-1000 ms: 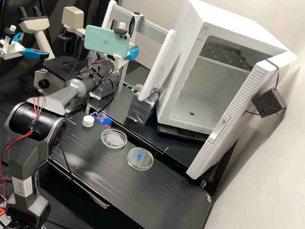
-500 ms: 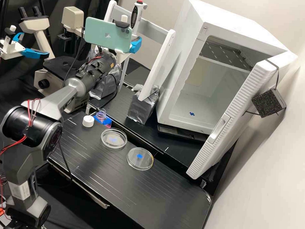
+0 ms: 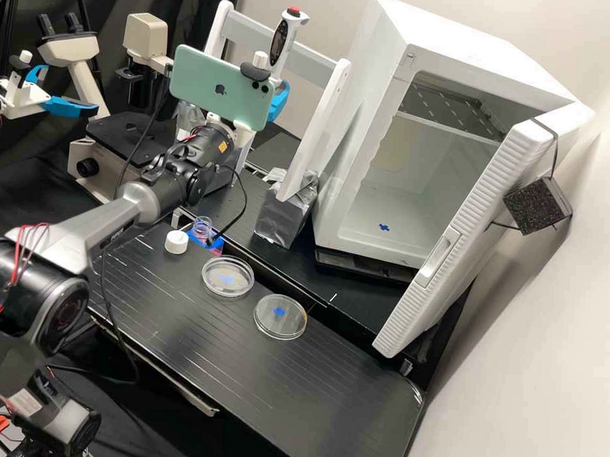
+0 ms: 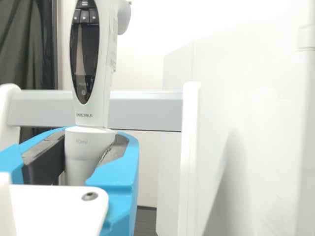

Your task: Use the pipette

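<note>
Your tool (image 3: 279, 102) is closed on the pipette (image 3: 283, 44), its blue fingers clamping the lower body from both sides, dark pads (image 4: 45, 156) against it. The pipette is held up in the air in front of the grey crossbar (image 3: 248, 34) of the white rack, roughly upright, red button at the top; in the high view it leans a little.

Left to right, you have:
- Beige microscope (image 3: 68, 50), at the back, with a black stage.
- White cap (image 3: 176, 242), resting on the black worktop (image 3: 260, 367).
- Clear bottle (image 3: 202, 229), neck uncovered, pinkish below, just beside the cap, with blue around its lower part.
- Pale green phone (image 3: 220, 85), mounted on your arm, close to the tool.
- First round clear dish (image 3: 227, 287), flat on the worktop, blue mark at its middle.
- Second clear dish (image 3: 279, 326), near the first but apart from it, also flat, also with a blue mark.
- White cabinet (image 3: 468, 54), door (image 3: 478, 228) standing open, a shelf high inside and a blue mark on its floor.
- Black block (image 3: 538, 205), strapped to the outside of the door.
</note>
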